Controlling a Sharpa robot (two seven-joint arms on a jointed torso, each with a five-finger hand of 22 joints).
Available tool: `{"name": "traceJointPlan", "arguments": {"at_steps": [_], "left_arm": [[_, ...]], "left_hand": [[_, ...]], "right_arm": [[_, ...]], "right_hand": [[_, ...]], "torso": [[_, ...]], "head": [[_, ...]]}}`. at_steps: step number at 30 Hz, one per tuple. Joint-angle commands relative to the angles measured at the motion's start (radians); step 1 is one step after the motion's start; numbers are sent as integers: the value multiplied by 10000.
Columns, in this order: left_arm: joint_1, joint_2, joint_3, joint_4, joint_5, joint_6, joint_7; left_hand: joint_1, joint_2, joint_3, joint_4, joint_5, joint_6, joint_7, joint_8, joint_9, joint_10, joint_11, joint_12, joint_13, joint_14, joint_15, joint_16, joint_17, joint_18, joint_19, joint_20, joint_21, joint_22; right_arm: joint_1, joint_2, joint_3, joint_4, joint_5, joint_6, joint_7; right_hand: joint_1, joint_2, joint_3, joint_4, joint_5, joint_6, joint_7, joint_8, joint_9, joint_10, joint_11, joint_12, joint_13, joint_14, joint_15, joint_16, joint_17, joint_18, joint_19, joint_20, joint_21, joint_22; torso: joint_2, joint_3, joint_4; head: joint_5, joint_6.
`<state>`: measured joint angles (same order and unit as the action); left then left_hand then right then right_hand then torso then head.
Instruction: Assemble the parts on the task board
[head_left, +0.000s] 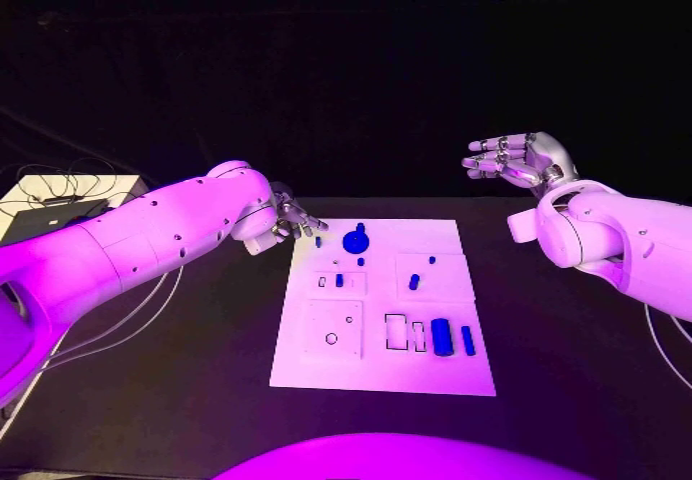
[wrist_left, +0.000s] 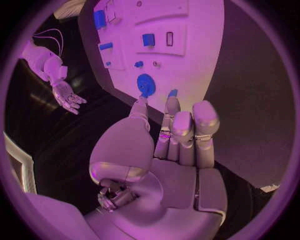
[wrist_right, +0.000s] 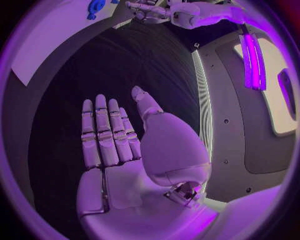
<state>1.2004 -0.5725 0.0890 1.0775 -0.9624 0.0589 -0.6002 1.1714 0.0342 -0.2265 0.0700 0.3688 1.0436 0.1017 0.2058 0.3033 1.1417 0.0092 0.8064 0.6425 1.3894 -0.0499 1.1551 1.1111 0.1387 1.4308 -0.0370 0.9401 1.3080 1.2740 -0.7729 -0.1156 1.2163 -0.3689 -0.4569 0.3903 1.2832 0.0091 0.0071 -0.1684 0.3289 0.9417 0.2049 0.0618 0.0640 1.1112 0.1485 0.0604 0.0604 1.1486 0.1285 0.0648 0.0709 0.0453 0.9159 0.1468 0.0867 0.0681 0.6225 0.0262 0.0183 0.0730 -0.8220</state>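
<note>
- The task board (head_left: 382, 345), a white plate, lies in the middle of the black worktop (head_left: 577, 340).
- The left hand (head_left: 293, 222) hovers at the board's far left corner, fingers curled, gripping nothing, fingertips near a small blue peg (head_left: 317, 241).
- A round blue part (head_left: 355, 240) sits on the far end, just right of that peg.
- Two long blue parts (head_left: 441, 336) lie side by side near the right edge.
- The right hand (head_left: 516, 157) is raised beyond the far right of the board, well apart from it, open and empty.
</note>
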Motion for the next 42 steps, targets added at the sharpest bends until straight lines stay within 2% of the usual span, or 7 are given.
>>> {"name": "traceJointPlan", "arguments": {"at_steps": [1,6,8,14,24,31,42], "left_arm": [[9,206,-21,-464,-486,330,158],[21,404,-35,-1057,-671,377,110],[39,448,-37,-1212,-703,393,93],[95,589,-40,-1522,-655,601,60],[120,909,-164,-1984,-569,831,33],[119,1019,-222,-2083,-486,927,37],[119,1040,-232,-1986,-307,748,93]], "left_hand": [[-19,28,-14,105,23,-10,-73,112,-3,-35,-40,116,18,66,-27,95,60,102,80,-22,143,382],[-55,-4,-17,192,20,-13,-116,292,48,-23,-72,279,85,149,-55,225,202,70,146,-43,352,495],[-123,-40,-29,262,21,-36,-172,508,171,-28,-107,403,170,188,-84,306,290,46,182,-61,491,576],[-216,-141,-13,468,0,-127,-188,717,305,-60,-111,494,259,204,-82,418,418,23,194,-69,641,688],[-241,-135,0,503,5,-119,-195,729,307,-45,-114,489,258,220,-83,430,432,15,204,-62,683,712],[-236,-117,17,495,12,-74,-211,748,312,-21,-126,497,268,243,-90,477,473,0,223,-65,758,751],[-385,-134,-18,594,8,-50,-219,765,344,1,-131,503,297,266,-97,530,519,-18,235,-79,831,802]], "right_arm": [[0,-54,7,52,14,66,76],[1,-104,8,91,15,47,78],[2,-115,8,102,15,43,78],[3,-128,8,122,18,35,78],[9,-94,9,168,22,34,77],[16,-90,9,188,22,27,75],[20,-80,9,179,22,18,70]], "right_hand": [[34,5,-2,-20,33,-43,27,1,-2,-45,13,18,-11,-76,7,-28,-11,-96,-60,-10,0,5],[34,5,-2,-20,33,-43,27,1,-2,-45,13,18,-11,-76,7,-28,-11,-96,-60,-10,0,5],[34,5,-2,-20,33,-43,27,1,-2,-45,13,18,-11,-76,7,-28,-11,-96,-60,-10,0,5],[34,5,-2,-20,33,-43,27,1,-2,-45,13,18,-11,-76,7,-28,-11,-96,-60,-10,0,5],[34,5,-2,-20,33,-43,27,1,-2,-45,13,18,-11,-76,7,-28,-11,-96,-60,-10,0,5],[34,5,-2,-20,33,-43,27,1,-2,-45,13,18,-11,-76,7,-28,-11,-96,-60,-10,0,5],[27,4,38,-17,44,-29,26,5,0,-45,13,17,-12,-78,7,-27,-11,-97,-61,-10,-2,6]], "torso": [[56,-40,-29],[91,-64,-48],[107,-75,-56],[116,-86,-60],[130,-96,-71],[148,-98,-80],[136,-97,-70]], "head": [[84,92],[154,118],[164,134],[163,131],[179,114],[197,104],[164,66]]}}
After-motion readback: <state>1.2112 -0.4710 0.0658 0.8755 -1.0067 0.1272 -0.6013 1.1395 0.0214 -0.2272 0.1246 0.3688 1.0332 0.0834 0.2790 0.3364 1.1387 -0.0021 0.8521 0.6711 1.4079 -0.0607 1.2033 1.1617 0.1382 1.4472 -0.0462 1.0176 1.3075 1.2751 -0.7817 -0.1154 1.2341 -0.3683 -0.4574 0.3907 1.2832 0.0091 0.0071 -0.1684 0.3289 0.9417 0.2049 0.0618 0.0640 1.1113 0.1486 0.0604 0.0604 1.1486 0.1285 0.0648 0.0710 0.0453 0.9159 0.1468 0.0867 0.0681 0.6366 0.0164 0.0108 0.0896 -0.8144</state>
